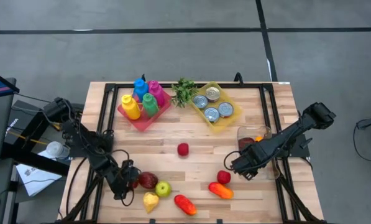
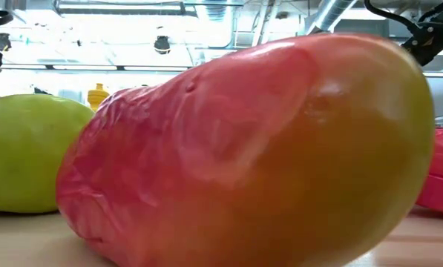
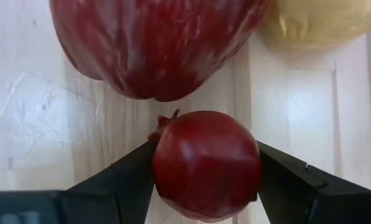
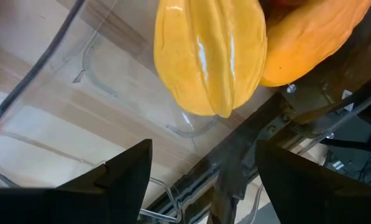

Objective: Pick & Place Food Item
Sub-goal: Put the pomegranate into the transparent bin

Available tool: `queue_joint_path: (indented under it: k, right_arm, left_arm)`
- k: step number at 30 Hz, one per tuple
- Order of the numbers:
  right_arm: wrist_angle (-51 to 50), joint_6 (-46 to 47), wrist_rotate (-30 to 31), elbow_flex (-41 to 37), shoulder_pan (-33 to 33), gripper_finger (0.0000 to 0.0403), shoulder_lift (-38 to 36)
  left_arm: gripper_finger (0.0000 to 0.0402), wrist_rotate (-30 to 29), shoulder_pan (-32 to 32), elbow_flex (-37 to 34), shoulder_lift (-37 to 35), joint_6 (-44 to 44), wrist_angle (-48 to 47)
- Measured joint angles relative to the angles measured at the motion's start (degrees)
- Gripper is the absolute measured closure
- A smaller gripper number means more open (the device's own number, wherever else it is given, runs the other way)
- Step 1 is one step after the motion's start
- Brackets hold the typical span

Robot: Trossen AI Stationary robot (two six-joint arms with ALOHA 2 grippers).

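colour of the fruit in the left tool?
Dark red pomegranate, clearest in the left wrist view, between the left tool fingers.

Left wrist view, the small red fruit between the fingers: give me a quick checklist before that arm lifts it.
1. Small red fruit centred in the left gripper: ok.
2. Both fingers against the fruit's sides: ok.
3. Gap to the big red apple: ok, narrow.
4. Right gripper away from it, open over the clear container: ok.
5. Fruit off the table: cannot tell.
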Motion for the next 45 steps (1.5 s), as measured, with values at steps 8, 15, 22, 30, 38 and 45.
queue_joint_path:
  k: [8, 15, 22, 30, 38, 45]
  right_arm:
    - [0.0, 0.4, 0.0, 0.0, 0.0, 0.0125, 0.0]
    - [1.7, -0.2, 0.1, 0.0, 0.0, 0.0125, 0.0]
    - [6.2, -7.0, 0.2, 0.0, -2.9, 0.0125, 0.0]
    - [10.5, -18.7, 1.3, 2.0, -8.7, 0.0127, 0.0]
    - [10.6, -35.3, 17.7, 13.1, -11.6, 0.0127, 0.0]
    - [18.8, -52.6, 27.7, 20.4, -14.9, 0.0127, 0.0]
  left_arm:
    - [0.0201, -1.1, -0.1, -0.2, -1.5, -1.5, -0.4]
    - [0.0197, 0.0, 1.7, -0.2, -8.6, -8.8, -0.9]
    - [0.0201, 0.1, 3.7, -0.2, -23.1, -11.6, -1.1]
    - [0.0198, -4.8, 12.2, -0.2, -37.4, -14.7, 1.6]
    - [0.0199, 0.6, 28.8, -0.1, -36.3, -10.2, 21.0]
    - [0.0201, 16.6, 41.8, 2.3, -25.4, -11.9, 39.0]
